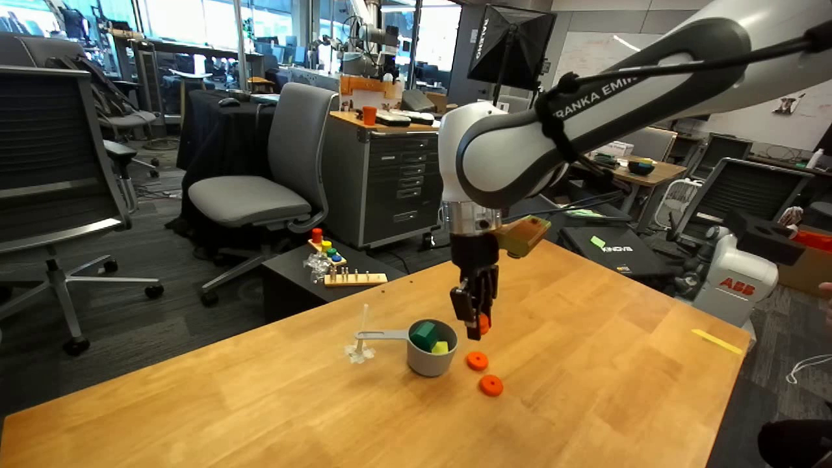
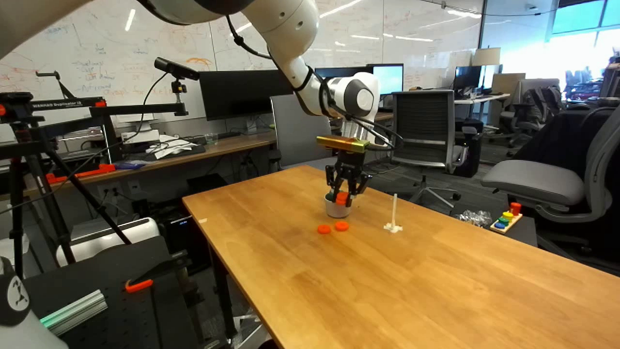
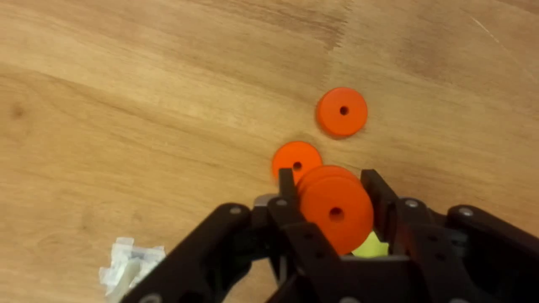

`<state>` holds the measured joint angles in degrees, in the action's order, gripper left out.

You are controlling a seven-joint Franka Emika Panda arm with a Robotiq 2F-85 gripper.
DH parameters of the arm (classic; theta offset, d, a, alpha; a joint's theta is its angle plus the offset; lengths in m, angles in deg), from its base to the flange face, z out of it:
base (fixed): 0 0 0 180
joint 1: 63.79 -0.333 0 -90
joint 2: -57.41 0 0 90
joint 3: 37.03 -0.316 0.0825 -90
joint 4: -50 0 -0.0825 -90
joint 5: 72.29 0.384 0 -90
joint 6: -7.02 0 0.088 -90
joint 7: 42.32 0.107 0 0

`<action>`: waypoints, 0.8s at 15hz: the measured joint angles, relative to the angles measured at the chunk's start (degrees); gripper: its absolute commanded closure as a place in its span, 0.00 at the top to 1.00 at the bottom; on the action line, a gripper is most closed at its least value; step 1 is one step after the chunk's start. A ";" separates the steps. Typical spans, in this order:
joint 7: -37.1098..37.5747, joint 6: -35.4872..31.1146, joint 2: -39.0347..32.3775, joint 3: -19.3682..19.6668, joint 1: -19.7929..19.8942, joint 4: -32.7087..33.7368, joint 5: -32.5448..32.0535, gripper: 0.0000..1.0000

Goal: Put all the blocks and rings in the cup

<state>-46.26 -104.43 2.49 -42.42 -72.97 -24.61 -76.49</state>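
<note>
A grey measuring cup (image 1: 430, 364) is standing upright on the wooden desk (image 1: 214, 403), holding a dark green block (image 1: 424, 335) and a yellow block (image 1: 440, 348). Its long pale handle (image 1: 385, 335) is pointing sideways toward a slim white rod (image 2: 394, 211), which is rising from a patch of white tape (image 1: 359, 353) near the cup; whether handle and rod are touching, I cannot tell. Close by the cup, the black hand (image 2: 343, 199) is pinching a short stack of orange rings (image 3: 337, 198) between its fingers (image 3: 385, 206), holding it up off the desk; whether the stack is hanging over the cup's opening, I cannot make out. A loose orange ring (image 2: 341, 226) is lying flat on the desk just beside the cup, and a second orange ring (image 2: 324, 229) is lying a little farther from it, bare wood showing between the two. Well apart from the cup, a board of coloured knobs (image 2: 512, 222) is resting on a low black stand (image 1: 292, 292).
</note>
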 measured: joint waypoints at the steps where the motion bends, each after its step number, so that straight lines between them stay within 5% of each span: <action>1: 0.10 -0.29 0.83 -0.02 -0.01 -0.19 0.04 0.18; 12: 1.84 -4.21 2.18 -0.54 -0.12 -0.02 3.68 0.18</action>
<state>-44.42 -108.64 4.67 -42.96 -73.10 -24.63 -72.81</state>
